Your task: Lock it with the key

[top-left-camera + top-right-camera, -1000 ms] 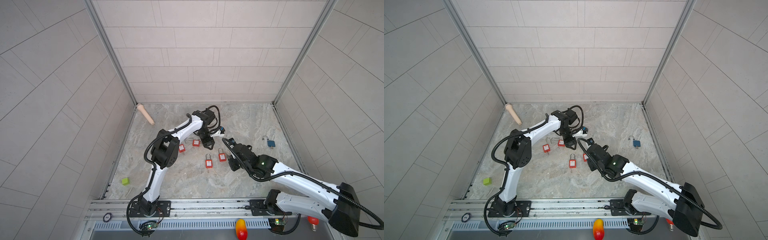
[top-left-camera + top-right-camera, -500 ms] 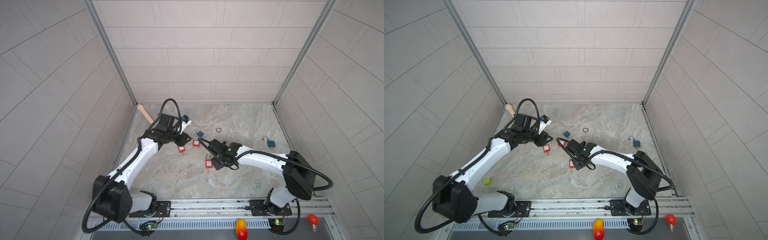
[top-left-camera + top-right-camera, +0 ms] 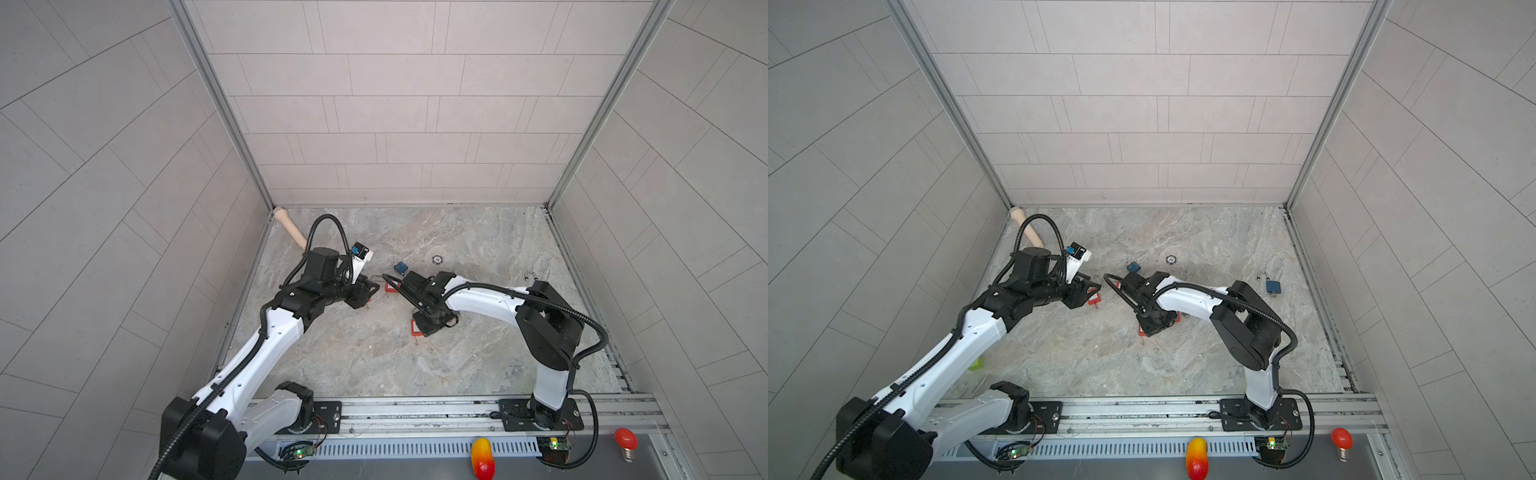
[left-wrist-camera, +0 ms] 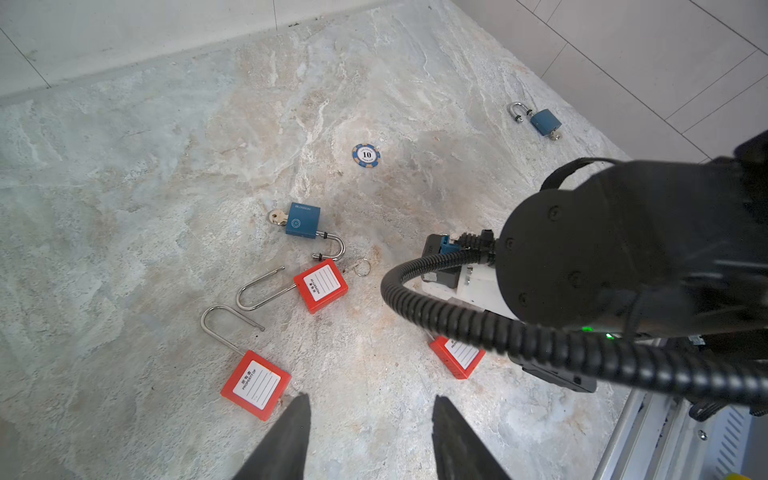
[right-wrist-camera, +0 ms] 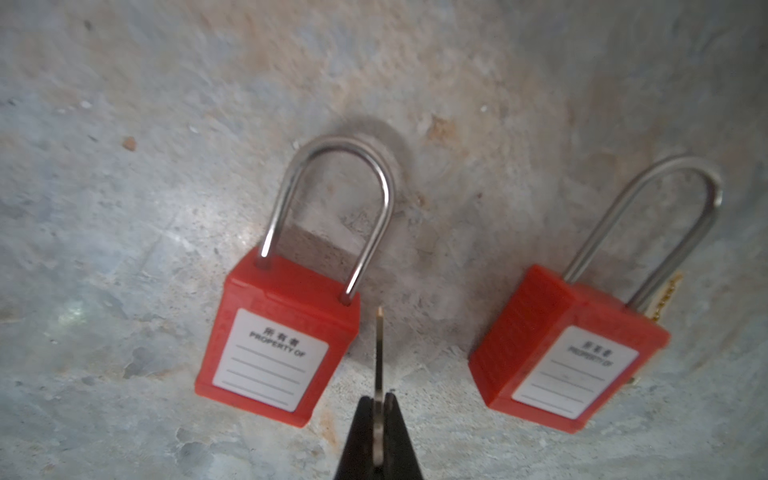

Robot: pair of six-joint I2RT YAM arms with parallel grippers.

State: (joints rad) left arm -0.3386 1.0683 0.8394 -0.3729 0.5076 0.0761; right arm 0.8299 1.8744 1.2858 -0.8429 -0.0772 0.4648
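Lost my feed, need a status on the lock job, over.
Right gripper shut on key. Left gripper open, empty. Key tip beside a red padlock, not inserted. A second red padlock lies close alongside.

I see red padlocks [image 5: 536, 332] with white lined labels [image 5: 270, 359], a blue padlock [image 4: 302, 221], a blue-and-white chip [image 4: 366, 155], a silvery key [image 5: 379, 353] and a grey-beige marbled tabletop [image 4: 166, 166].

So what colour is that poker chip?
The poker chip is blue with a white centre marked 10; the left wrist view shows it best.
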